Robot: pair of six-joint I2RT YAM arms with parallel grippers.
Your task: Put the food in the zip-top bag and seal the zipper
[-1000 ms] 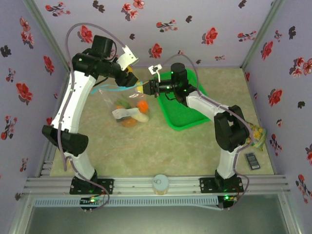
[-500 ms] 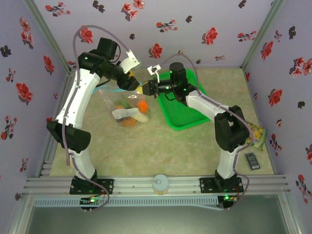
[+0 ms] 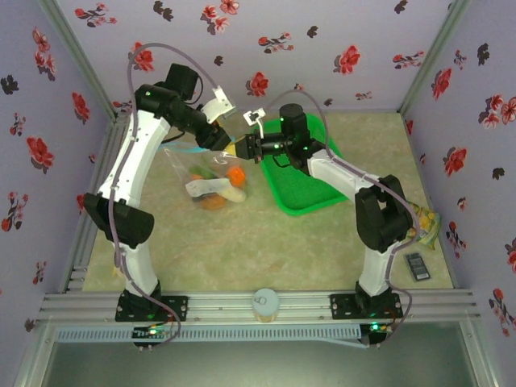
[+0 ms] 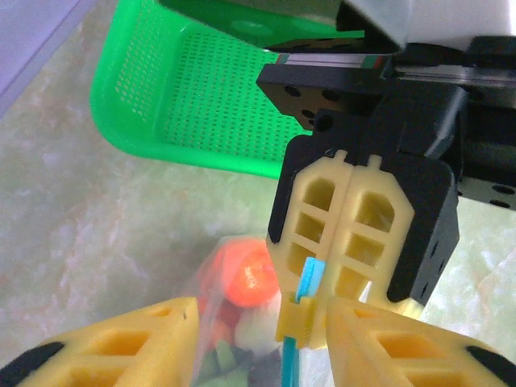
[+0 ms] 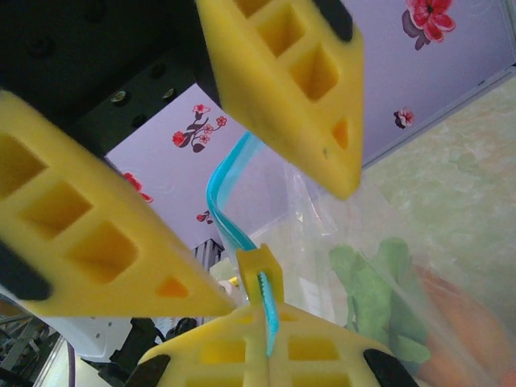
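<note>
Pinching end: the right gripper (image 4: 297,310) is clenched on the zipper (image 4: 309,278), and the light-blue strip stands upright between its pressed-together yellow fingers.
Left gripper (image 5: 282,242): released. Its two yellow fingers (image 5: 282,72) stand apart, one on each side of the strip and not touching it, just beside the right gripper's tips.
Zipper run: from the pinch the strip curves away along the bag mouth, lifted off the table. Whether it is pressed shut along its length I cannot tell.
Zip-top bag (image 3: 187,165): clear plastic. Its mouth is held up at the right gripper and its lower part lies on the table (image 3: 266,250), just left of the basket.
Food: inside the bag, seen through the plastic. There is an orange (image 3: 236,174), a white elongated piece (image 3: 203,188), a brown-orange lump (image 3: 214,203) and something green.
Basket (image 3: 310,197): green mesh, on the table under the right arm.
Snack packet (image 3: 426,222): yellow-green, by the right wall, well apart from the bag.
</note>
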